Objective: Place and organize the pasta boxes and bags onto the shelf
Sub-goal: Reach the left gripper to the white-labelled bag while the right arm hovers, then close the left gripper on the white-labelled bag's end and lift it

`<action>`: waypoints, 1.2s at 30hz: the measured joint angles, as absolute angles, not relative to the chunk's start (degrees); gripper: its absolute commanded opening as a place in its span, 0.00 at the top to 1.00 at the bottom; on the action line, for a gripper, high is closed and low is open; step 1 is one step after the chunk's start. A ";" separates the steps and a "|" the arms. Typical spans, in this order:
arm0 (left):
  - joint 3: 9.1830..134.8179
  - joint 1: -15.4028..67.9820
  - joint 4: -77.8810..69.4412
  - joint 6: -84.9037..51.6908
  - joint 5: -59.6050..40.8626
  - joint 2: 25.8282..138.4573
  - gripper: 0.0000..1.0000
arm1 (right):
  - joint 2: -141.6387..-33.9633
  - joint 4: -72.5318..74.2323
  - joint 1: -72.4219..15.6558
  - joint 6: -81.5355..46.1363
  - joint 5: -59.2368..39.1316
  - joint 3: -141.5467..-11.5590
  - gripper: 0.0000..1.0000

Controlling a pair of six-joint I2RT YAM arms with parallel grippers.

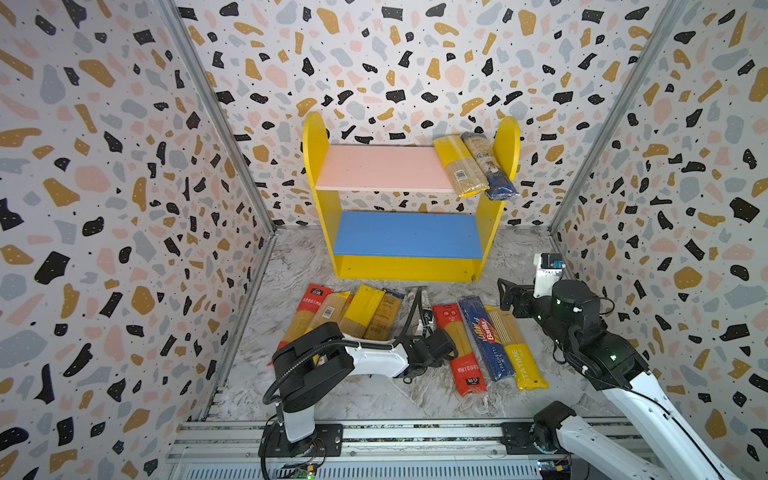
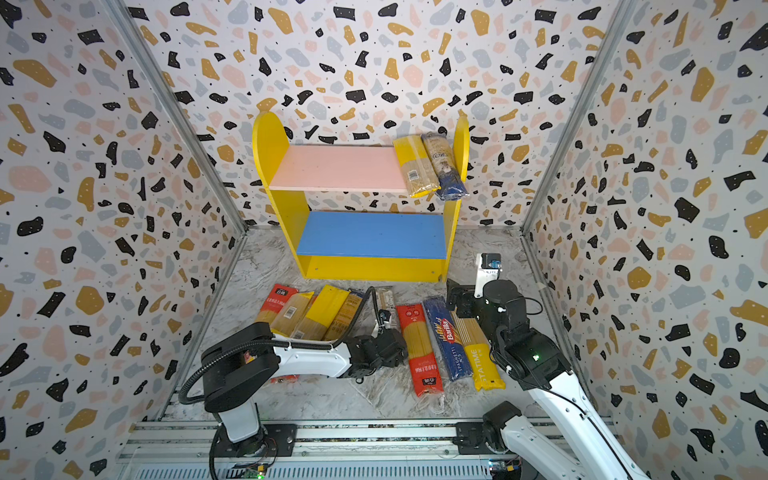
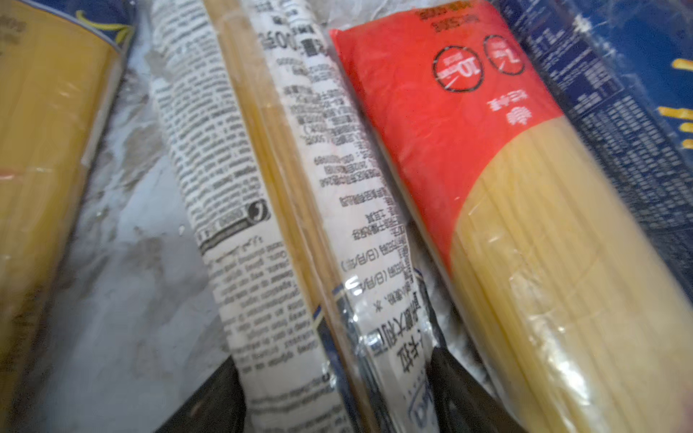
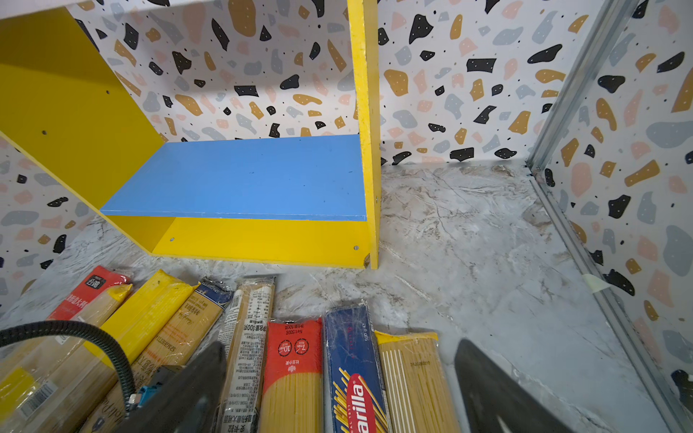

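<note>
Squeezing squarely is being advised for left gripper [image 3: 333,390], astride white-printed pack [image 3: 262,180] at six o'clock of shelf [image 1: 407,268], clamp unconfirmed; right gripper [image 4: 341,348] gaping.

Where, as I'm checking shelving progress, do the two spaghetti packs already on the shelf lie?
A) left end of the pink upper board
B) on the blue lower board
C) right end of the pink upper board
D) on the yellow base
C: in both top views the yellow-ended pack and the dark-blue-ended pack lie side by side on the pink upper board, next to the right side panel.
</note>
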State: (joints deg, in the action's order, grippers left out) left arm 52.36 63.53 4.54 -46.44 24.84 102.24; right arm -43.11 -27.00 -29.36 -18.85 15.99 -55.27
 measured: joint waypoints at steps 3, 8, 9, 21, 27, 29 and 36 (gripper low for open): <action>50.13 63.26 6.07 -47.09 25.87 99.90 0.20 | -43.09 -26.96 -29.26 -18.85 15.29 -55.18 0.05; 48.31 63.07 7.88 -47.18 26.72 97.58 0.09 | -43.09 -26.63 -29.19 -18.87 13.52 -54.59 0.04; 48.31 63.07 7.94 -47.07 26.85 97.41 0.06 | -43.09 -26.59 -29.19 -18.87 13.26 -54.52 0.04; 50.43 63.11 6.20 -43.70 26.39 98.87 0.02 | -43.05 -26.59 -29.19 -19.09 11.53 -54.48 0.04; 50.74 63.11 4.43 -43.59 25.52 101.49 0.01 | -43.05 -26.61 -29.19 -19.27 10.57 -54.48 0.01; 50.96 63.11 4.32 -43.53 25.76 102.15 0.01 | -43.05 -26.61 -29.19 -19.27 10.39 -54.48 0.01; 50.70 62.98 2.42 -44.05 26.28 102.80 0.19 | -43.07 -26.65 -29.19 -19.27 10.09 -54.48 0.00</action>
